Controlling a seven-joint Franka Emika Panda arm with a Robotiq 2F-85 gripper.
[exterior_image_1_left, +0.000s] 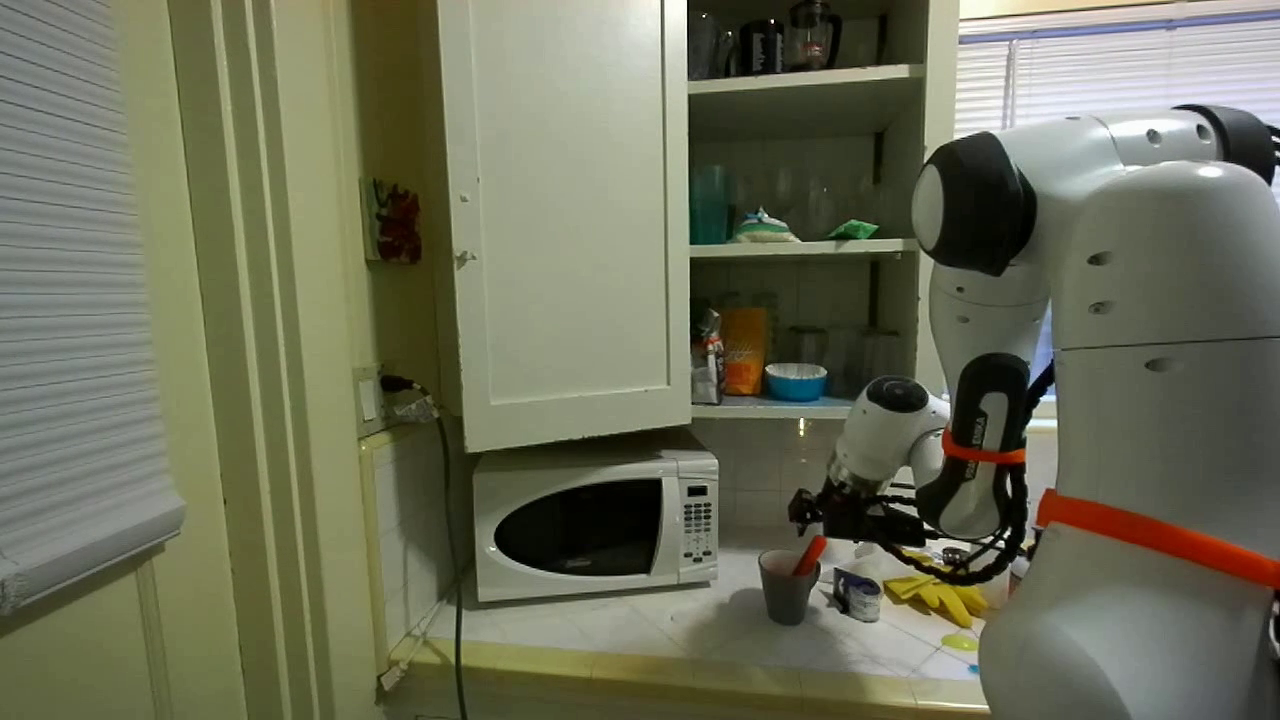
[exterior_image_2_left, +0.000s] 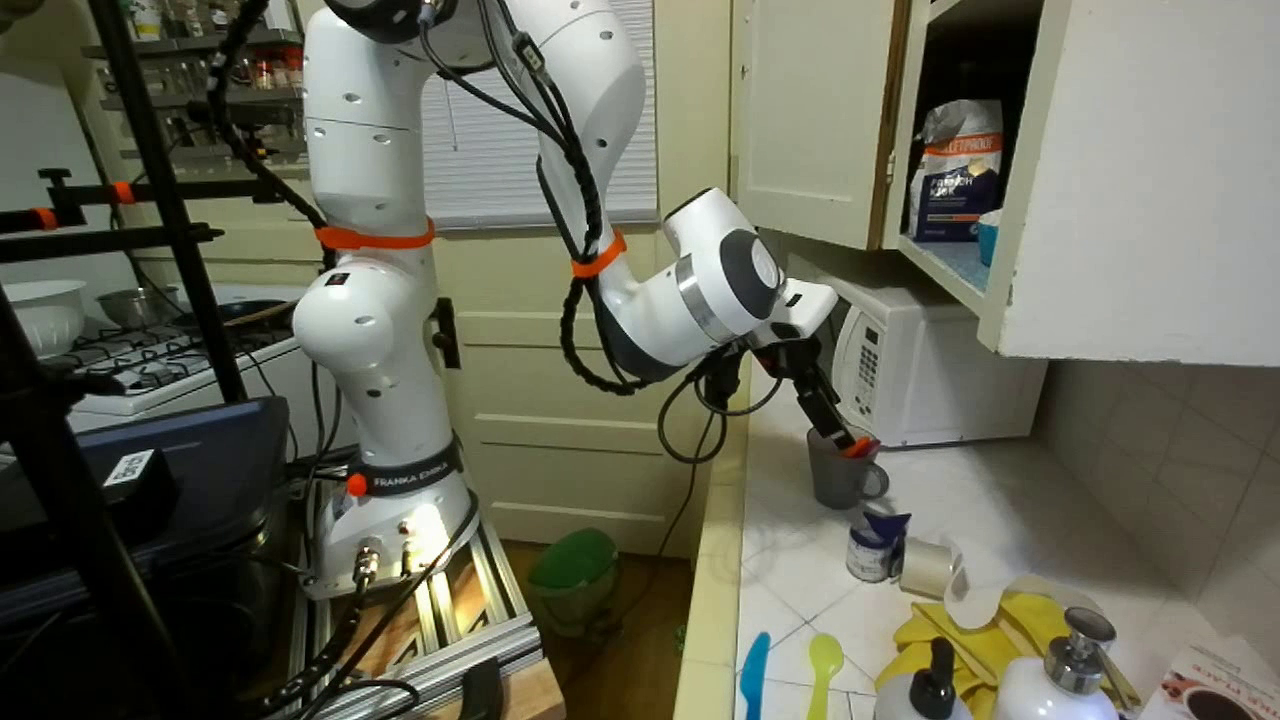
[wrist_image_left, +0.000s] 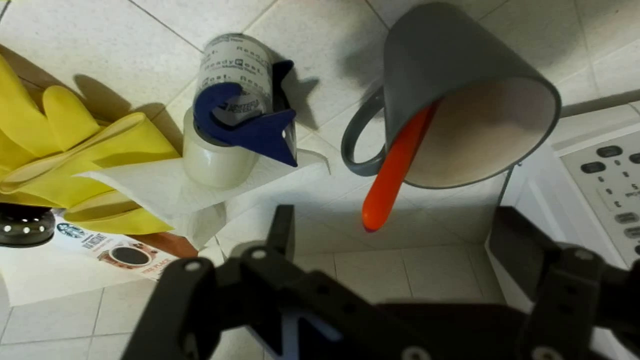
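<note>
Plainly gripping nothing with the wide-spread pincer (wrist_image_left: 395, 220), poised close to an orange utensil (wrist_image_left: 393, 175) propped in a gray mug (wrist_image_left: 450, 55) on the white desk (exterior_image_1_left: 640, 625); hard to tell whether around its tip or just short of it. To the left in the wrist view, a tape roll (wrist_image_left: 235, 60) and yellow gloves (wrist_image_left: 125, 145); to the right, a microwave (wrist_image_left: 590, 192). Could topple the mug by pressing off-center or shoving the utensil sideways. Could lose the utensil by pinching only the tip. Visible in an exterior view but missing from the wrist view: a blue utensil (exterior_image_2_left: 755, 675) and a green spoon (exterior_image_2_left: 825, 662) at the near end of the desk. Readable only in the wrist view: the lettering on the tape roll.
</note>
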